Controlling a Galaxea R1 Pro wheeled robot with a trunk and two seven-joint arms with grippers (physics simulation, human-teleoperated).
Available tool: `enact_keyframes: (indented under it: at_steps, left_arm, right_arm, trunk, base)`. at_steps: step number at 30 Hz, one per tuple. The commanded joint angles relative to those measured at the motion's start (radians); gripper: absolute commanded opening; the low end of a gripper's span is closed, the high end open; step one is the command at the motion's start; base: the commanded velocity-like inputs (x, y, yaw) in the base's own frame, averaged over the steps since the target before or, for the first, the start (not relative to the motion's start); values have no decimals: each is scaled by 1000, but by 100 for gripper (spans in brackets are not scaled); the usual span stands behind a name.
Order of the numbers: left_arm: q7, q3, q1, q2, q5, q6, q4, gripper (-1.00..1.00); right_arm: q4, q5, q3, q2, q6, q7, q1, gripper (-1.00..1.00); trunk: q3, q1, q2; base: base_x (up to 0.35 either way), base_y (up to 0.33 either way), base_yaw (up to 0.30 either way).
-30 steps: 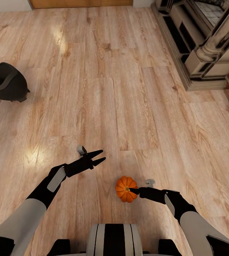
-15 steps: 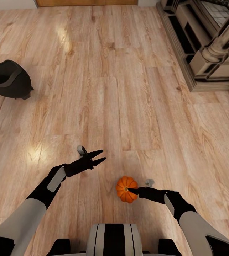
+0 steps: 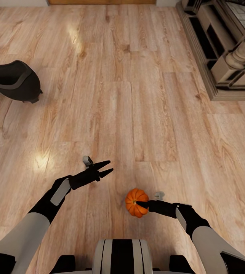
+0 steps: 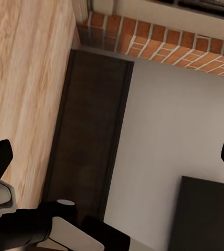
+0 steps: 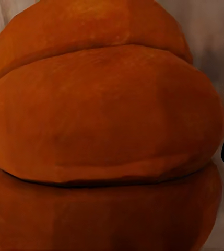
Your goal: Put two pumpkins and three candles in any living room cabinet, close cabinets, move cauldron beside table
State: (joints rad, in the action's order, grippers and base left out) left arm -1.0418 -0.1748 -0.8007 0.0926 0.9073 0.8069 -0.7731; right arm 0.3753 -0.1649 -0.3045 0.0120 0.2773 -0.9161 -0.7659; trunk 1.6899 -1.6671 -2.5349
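- head view: the right gripper (image 3: pixel 140 204) pinches the pumpkin (image 3: pixel 135 201), held over the wood floor (image 3: pixel 145 99); the left gripper (image 3: pixel 106 168), fingers spread and empty, is beside the pumpkin; the cauldron (image 3: pixel 15 80) stands well apart.
- right wrist view: the pumpkin (image 5: pixel 104 130) sits right against the camera.

bright, even | glare patches on floor (image 3: pixel 42 160) | wrist close-up soft
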Motion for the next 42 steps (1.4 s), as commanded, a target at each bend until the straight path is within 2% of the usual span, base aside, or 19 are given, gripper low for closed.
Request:
enact_keyframes:
  at_steps: [1,11,12,25,30,32,34,35,39,42]
  left_arm:
    - [0,0,0,0,0,0,0,100]
    - [0,0,0,-1,0,0,0,100]
    - [0,0,0,-1,0,0,0,100]
    - [0,0,0,-1,-1,-2,0,100]
    - [0,0,0,-1,0,-13,0,100]
    - [0,0,0,-1,0,-13,0,100]
    - [0,0,0,-1,0,-14,0,100]
    - [0,0,0,-1,0,-14,0,100]
    - [0,0,0,-1,-1,-14,0,100]
    - [0,0,0,-1,0,-14,0,100]
  right_arm:
    - [-1,-13,3,0,-4,71,0,100]
    - [-1,-13,2,-1,-7,71,0,100]
    - [0,-13,2,-1,-8,70,0,-100]
    - [0,-13,2,3,-5,65,0,-100]
    - [7,-11,2,9,-2,52,0,-100]
    - [18,-11,1,13,-2,25,0,-100]
    - [24,-11,1,36,0,-72,0,-100]
    - [25,-8,1,46,2,-94,0,-100]
    - [35,50,1,88,58,-157,0,-100]
    - [40,70,1,112,72,-188,0,-100]
  trunk:
    - [0,0,0]
    - [0,0,0]
    - [0,0,0]
    - [0,0,0]
    - [0,0,0]
    - [0,0,0]
    - [0,0,0]
    - [0,0,0]
    - [0,0,0]
    - [0,0,0]
  base:
    - [0,0,21]
    - [0,0,2]
    - [0,0,0]
    - [0,0,0]
    - [0,0,0]
    - [0,0,0]
    - [0,0,0]
    - [0,0,0]
    - [0,0,0]
    - [0,0,0]
